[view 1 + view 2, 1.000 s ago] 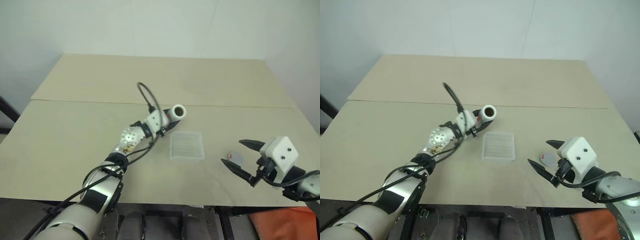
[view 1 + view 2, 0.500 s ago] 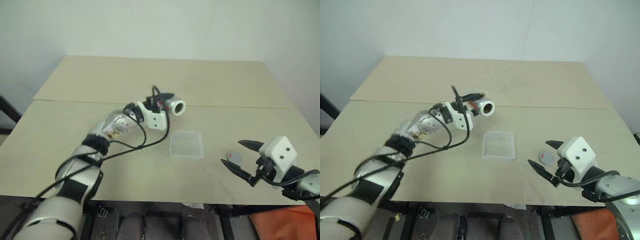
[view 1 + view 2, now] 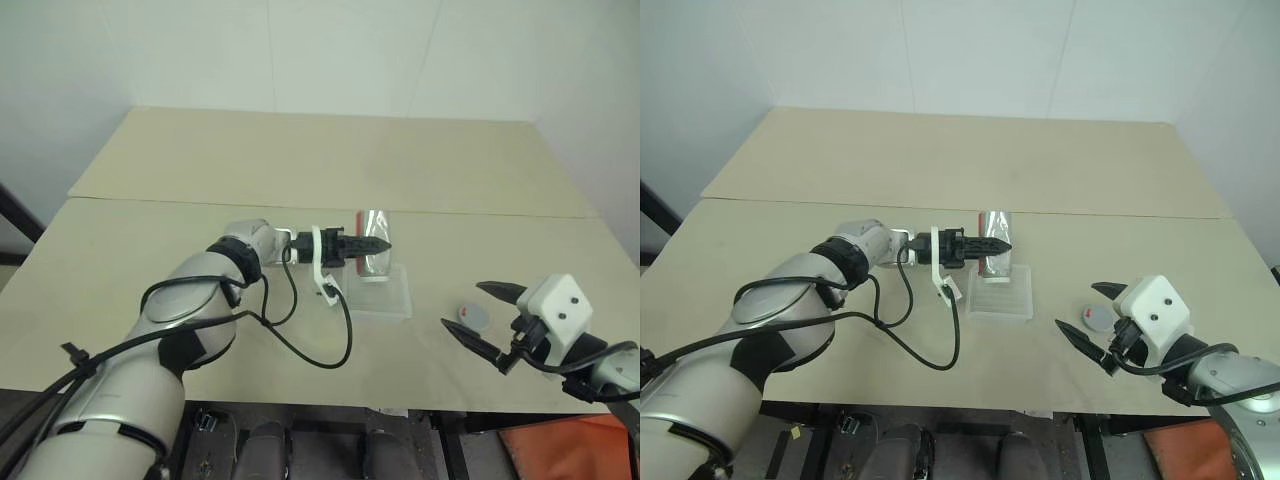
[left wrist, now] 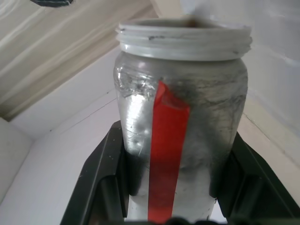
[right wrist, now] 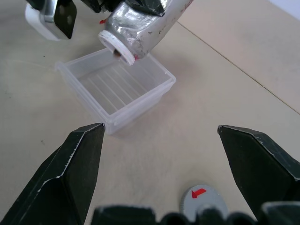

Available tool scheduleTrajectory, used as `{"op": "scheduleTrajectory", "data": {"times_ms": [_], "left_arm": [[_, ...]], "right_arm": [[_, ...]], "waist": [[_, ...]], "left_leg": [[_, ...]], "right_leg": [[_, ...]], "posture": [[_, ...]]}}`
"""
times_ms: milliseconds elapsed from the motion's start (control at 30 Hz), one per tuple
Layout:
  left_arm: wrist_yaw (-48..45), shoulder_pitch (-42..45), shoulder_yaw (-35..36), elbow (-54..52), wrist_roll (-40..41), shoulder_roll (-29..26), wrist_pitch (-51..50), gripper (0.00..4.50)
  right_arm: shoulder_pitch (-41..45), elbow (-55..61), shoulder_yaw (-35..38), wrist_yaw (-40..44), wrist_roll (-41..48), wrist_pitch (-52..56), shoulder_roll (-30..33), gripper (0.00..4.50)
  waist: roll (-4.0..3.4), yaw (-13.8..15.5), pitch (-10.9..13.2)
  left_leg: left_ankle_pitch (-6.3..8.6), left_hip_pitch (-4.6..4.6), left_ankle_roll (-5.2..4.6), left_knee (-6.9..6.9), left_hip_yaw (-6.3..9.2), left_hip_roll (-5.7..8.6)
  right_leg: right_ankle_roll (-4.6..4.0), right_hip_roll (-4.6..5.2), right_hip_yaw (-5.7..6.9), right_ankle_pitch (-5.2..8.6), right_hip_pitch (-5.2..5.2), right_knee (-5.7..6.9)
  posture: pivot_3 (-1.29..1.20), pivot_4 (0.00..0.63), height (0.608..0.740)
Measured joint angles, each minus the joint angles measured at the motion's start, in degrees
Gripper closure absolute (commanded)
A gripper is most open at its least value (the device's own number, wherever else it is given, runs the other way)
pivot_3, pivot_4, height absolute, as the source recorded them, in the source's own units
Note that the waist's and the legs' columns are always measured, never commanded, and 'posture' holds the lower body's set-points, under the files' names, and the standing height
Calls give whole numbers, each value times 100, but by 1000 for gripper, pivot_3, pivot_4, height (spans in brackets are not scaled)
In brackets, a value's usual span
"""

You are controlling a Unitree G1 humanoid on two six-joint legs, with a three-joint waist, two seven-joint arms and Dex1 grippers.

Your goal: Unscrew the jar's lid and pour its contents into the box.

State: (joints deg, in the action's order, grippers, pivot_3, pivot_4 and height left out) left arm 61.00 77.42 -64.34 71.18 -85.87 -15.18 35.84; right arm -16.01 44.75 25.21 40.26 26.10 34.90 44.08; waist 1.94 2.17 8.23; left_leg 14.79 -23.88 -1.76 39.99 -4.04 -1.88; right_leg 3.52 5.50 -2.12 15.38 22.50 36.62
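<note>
Left claw (image 3: 372, 243) clamped on uncapped jar (image 3: 374, 257), mouth tipped over box (image 3: 380, 297). Right claw (image 3: 472, 315) spread wide, empty, lid (image 3: 469, 315) between its fingers on worktop (image 3: 300, 170), at box's 3 o'clock.

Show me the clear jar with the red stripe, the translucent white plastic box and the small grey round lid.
Clear jar with the red stripe (image 4: 180, 117), left wrist view, on its side wall.
Translucent white plastic box (image 5: 140, 101), right wrist view, on its near wall.
Small grey round lid (image 5: 202, 200), right wrist view, on its top face.
</note>
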Motion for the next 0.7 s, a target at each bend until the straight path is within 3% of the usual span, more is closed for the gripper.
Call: {"op": "scheduleTrajectory", "data": {"times_ms": [200,333,433,567,667,700], "left_arm": [[304,278,-138,161,50,86,-55,2539],[-336,126,292,319,752,82,696,2539],[-1735,-319,1293,527,2057,44,1785,2539],[-4773,-1228,3142,728,4488,80,2546,2539],[-7360,-1978,4468,228,6638,366,1842,2539],[-8289,-2411,4849,-513,7537,451,1030,2539]], "right_arm": [[-39,14,0,-49,-7,0,-6,27],[-29,13,-5,-60,-16,0,-5,27],[-29,12,-6,-60,-19,0,-5,27],[-32,5,-6,-47,-16,-1,-5,27],[-17,2,-6,-41,-11,-3,-5,27],[8,3,-7,-41,-9,-5,-6,27]], "waist": [[2,2,1],[2,-10,1],[0,-28,0],[-2,-78,-1],[-6,-81,-3],[-10,-106,-5]], "left_leg": [[0,-3,1,0,-1,0],[-1,-2,2,0,-5,-2],[-1,-1,3,0,-9,-5],[-3,-1,3,8,-11,-5],[-3,2,3,21,-8,-6],[-3,4,2,22,-6,-6]], "right_leg": [[0,2,0,0,2,0],[-1,2,-1,0,4,2],[-2,3,-2,-1,8,5],[-3,6,0,-1,8,13],[-3,9,7,-1,-3,18],[-3,9,5,-1,-6,19]], "posture": [[0,150,740],[0,150,740],[0,150,740],[0,150,740],[0,150,740],[0,150,740]]}}
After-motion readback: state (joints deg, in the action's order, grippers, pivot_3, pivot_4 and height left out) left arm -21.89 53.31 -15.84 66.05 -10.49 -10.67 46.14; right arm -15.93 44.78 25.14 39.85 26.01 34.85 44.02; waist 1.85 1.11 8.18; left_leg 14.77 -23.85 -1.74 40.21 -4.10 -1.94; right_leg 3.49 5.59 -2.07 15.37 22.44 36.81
